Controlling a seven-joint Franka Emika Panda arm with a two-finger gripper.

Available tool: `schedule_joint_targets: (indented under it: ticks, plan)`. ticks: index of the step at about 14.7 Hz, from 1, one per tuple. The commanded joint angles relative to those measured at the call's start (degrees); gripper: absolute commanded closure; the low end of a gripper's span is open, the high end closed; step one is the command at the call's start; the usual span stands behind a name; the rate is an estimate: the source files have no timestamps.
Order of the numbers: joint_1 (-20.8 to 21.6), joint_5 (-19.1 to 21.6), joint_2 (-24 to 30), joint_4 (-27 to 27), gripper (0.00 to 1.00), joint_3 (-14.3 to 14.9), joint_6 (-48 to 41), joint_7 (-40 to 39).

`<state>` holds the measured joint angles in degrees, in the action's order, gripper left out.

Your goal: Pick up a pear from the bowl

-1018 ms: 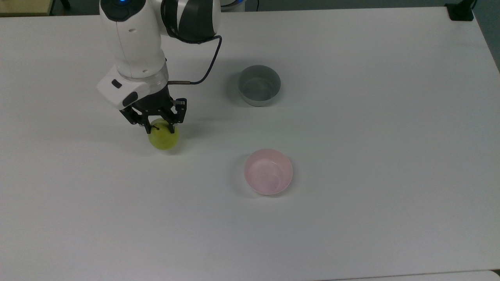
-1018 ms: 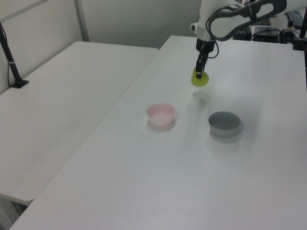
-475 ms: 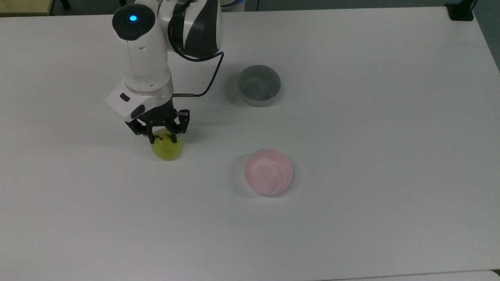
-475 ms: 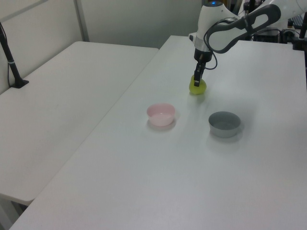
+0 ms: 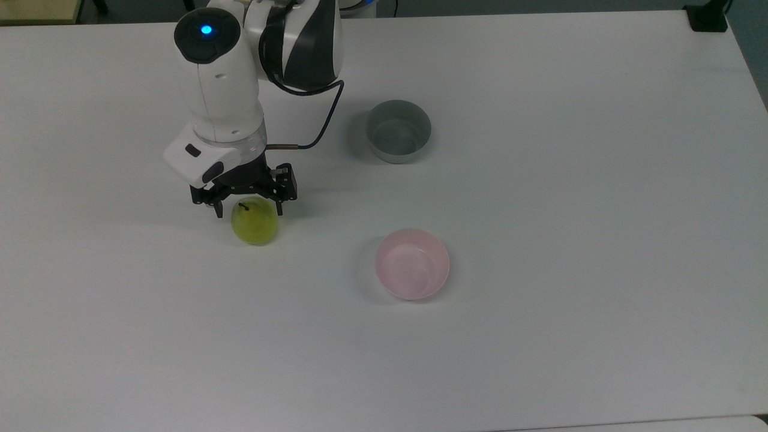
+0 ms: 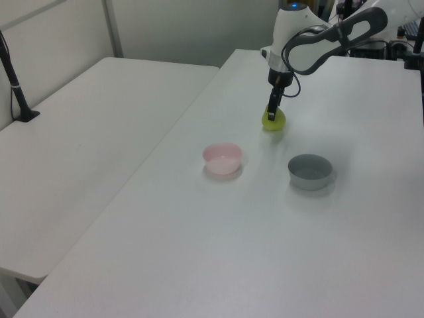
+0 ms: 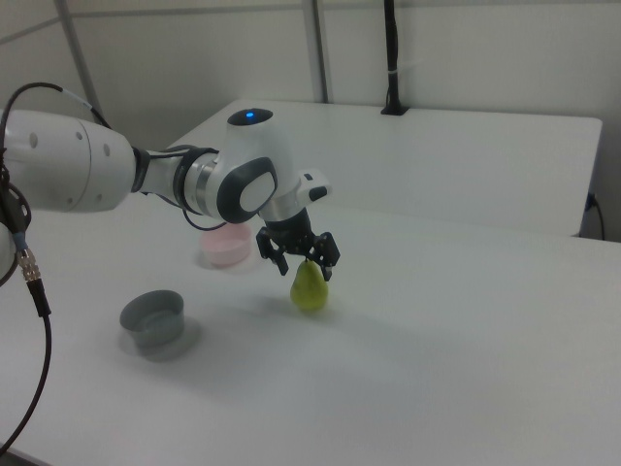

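The pear (image 5: 255, 221) stood on the white tabletop (image 5: 540, 180) directly beneath the spread, empty claw (image 5: 248, 208), well apart from the bowl (image 5: 412, 263).

Evenly and brightly lit from overhead. Soft, faint shadows beside the grey bowl (image 5: 398, 130), strongest toward the top view's left. Mild sheen across the white surface (image 5: 540, 180). Slightly soft and grainy throughout; no hard glare.

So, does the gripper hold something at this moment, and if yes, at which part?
Nothing is held. The gripper is open, its fingers spread on either side of the top of the pear, which stands on the table.
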<state>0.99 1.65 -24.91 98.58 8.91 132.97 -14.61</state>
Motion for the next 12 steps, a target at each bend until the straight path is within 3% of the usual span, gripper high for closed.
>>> schedule_joint_targets:
  ticks: [1,8,12]
  plan:
    - [0.2,0.2,6.6,-0.4,0.0,0.0,-6.2,0.4]
    - [0.1,0.1,20.8,-3.7,0.0,-1.3,-28.2,10.6]
    - [0.2,0.0,23.0,-3.9,0.0,-2.6,-33.5,12.0]
